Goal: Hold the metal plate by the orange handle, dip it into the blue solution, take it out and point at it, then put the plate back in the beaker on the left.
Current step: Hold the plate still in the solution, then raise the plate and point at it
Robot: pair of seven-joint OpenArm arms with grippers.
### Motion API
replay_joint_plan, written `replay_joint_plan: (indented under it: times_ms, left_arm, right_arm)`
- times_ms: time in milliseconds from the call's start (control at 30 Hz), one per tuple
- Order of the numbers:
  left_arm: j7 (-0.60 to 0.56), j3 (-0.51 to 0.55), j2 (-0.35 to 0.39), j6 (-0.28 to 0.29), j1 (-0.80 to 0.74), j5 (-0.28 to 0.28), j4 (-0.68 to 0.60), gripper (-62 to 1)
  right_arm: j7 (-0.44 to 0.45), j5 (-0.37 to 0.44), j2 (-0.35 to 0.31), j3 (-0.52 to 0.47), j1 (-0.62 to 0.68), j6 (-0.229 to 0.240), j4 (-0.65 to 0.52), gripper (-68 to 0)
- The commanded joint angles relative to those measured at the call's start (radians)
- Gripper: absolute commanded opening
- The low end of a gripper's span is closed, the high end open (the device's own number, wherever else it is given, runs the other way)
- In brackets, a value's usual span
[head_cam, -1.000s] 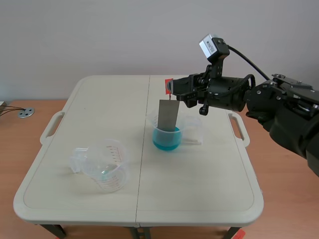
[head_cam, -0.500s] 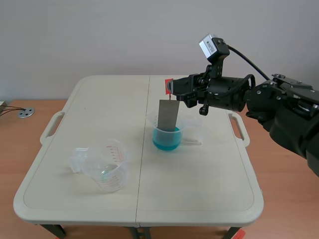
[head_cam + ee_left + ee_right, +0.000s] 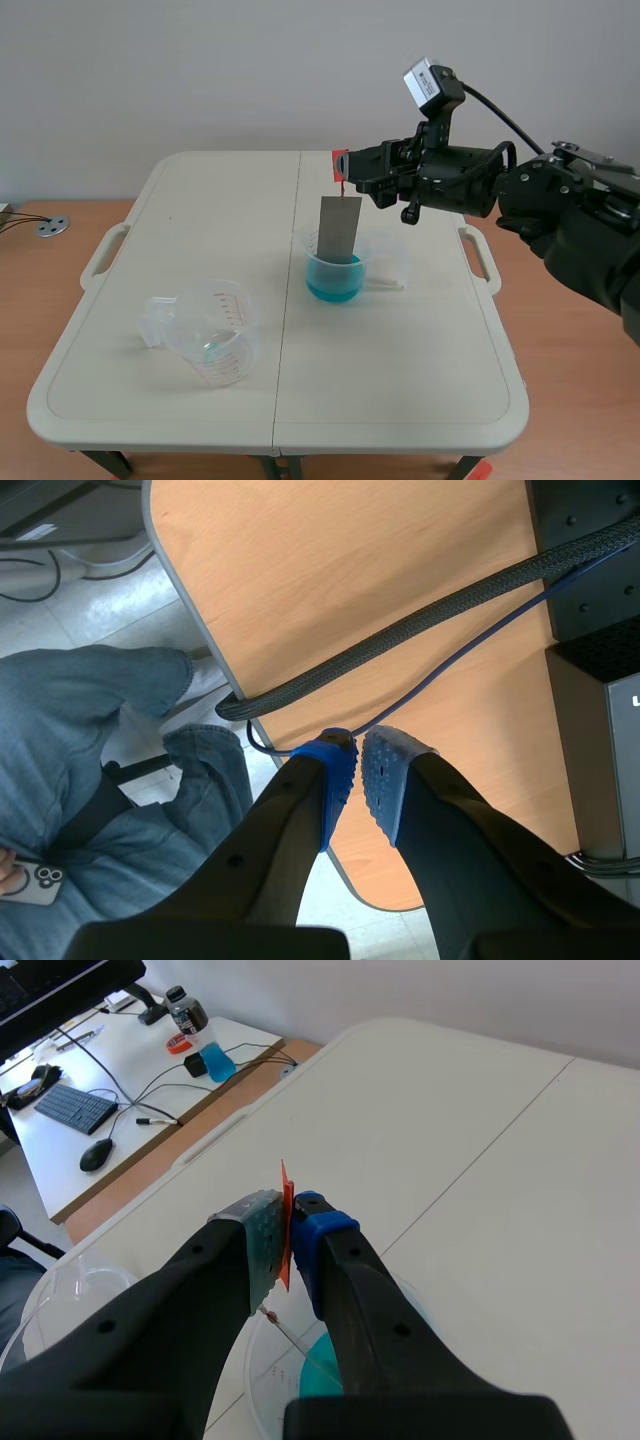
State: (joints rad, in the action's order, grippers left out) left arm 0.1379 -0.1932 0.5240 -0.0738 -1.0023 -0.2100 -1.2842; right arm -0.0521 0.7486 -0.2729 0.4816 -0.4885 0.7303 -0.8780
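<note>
Because the plate had to hang straight down into the liquid, the right gripper (image 3: 350, 176) in the scene view pinched only the orange handle (image 3: 339, 165). The grey metal plate (image 3: 340, 228) hung upright below it, with its lower edge inside the beaker of blue solution (image 3: 333, 275), just beyond the middle of the table (image 3: 420, 360). The right arm stood raised and roughly level from the table's right edge, its wrist above that beaker. The empty beaker (image 3: 212, 340) sat well apart, toward the near left corner.

In the left wrist view, the left gripper (image 3: 358, 780) was off the table. Its blue pads (image 3: 335, 780) were almost together on nothing, over a wooden desk (image 3: 350, 560) crossed by a cable (image 3: 400, 638).

In the right wrist view, the fingers were clamped on the handle, directly above the blue liquid. The dip appeared to be under way.
</note>
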Motion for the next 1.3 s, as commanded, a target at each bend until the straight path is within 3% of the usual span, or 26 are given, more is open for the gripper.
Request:
replay_joint_plan:
  times_ms: [0,500,967,1200,1267]
  left_arm:
    - [-0.005,0.003,0.006,0.003,-0.008,-0.003,-0.004,-53.2]
    - [-0.006,0.005,0.038,0.002,0.059,-0.013,-0.004,-53.2]
    - [0.035,0.229,0.327,0.002,0.244,-0.221,-0.004,-53.2]
    - [-0.044,0.240,0.443,0.005,0.388,-0.302,-0.021,-53.2]
    - [-0.054,0.240,0.463,0.035,0.427,-0.320,-0.037,-53.2]
  right_arm:
    - [0.015,0.021,-0.024,-0.012,-0.029,0.015,-0.053,-66.2]
    - [-0.053,0.103,-0.074,-0.043,-0.029,0.015,-0.221,-66.2]
    - [-0.177,0.240,-0.090,-0.068,-0.029,0.015,-0.340,-66.2]
    - [-0.213,0.281,-0.090,-0.098,-0.029,0.015,-0.385,-66.2]
    - [-0.225,0.293,-0.090,-0.104,-0.029,0.015,-0.394,-66.2]
